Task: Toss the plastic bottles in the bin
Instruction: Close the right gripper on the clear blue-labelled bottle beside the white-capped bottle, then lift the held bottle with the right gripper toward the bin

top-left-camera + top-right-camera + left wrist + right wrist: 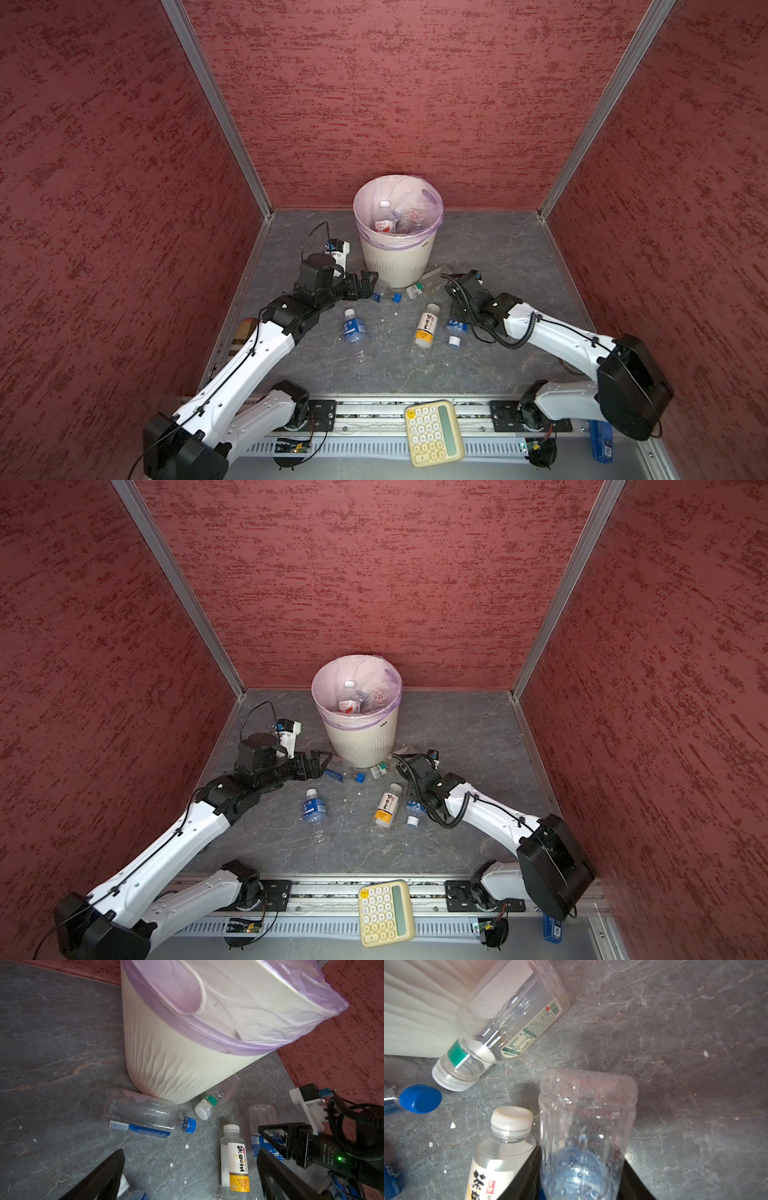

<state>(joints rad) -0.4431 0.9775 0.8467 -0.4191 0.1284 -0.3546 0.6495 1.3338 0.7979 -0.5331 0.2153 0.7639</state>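
The bottle (583, 1118), clamped in my right pincer (582, 1176) low over the desk (519, 266) in front of the bin (397, 266), looks thin and slick, so it could buckle and squirt free or nudge the yellow-label bottle (427, 326) alongside; my left pincer (369, 286) gapes empty.

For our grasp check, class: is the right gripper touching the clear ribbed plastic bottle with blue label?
Touching: the right wrist view shows the right gripper shut on the clear bottle, fingers against both sides.
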